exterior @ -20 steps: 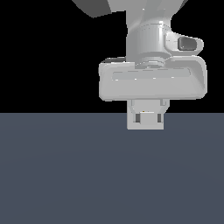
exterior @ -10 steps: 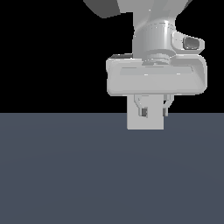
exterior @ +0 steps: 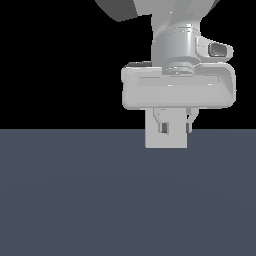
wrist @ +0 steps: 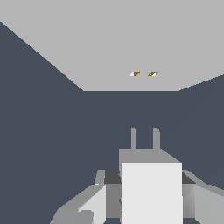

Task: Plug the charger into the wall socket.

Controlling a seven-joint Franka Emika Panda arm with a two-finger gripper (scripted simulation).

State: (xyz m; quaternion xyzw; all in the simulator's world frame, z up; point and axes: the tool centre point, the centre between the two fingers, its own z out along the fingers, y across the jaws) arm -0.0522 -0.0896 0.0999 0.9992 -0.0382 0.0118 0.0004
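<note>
In the wrist view my gripper (wrist: 148, 197) is shut on the charger (wrist: 151, 188), an off-white block held between the two fingers (wrist: 94, 203). Its two thin grey prongs (wrist: 133, 138) point toward the wall socket (wrist: 109, 39), a flat light-grey plate with two small orange-marked holes (wrist: 143, 73). A strip of dark floor lies between the prongs and the plate, so they are apart. In the exterior view the gripper (exterior: 175, 129) hangs in front of the socket plate (exterior: 152, 140). The charger cannot be told apart from the plate there.
A dark blue-grey floor (exterior: 75, 200) fills the lower half of the exterior view, with black background above it. The robot's wide grey hand (exterior: 177, 92) and wrist hide the top of the socket plate.
The hand has risen slightly and shifted a little to the exterior view's right, so more of the fingers shows in front of the plate. The plate has not moved.
</note>
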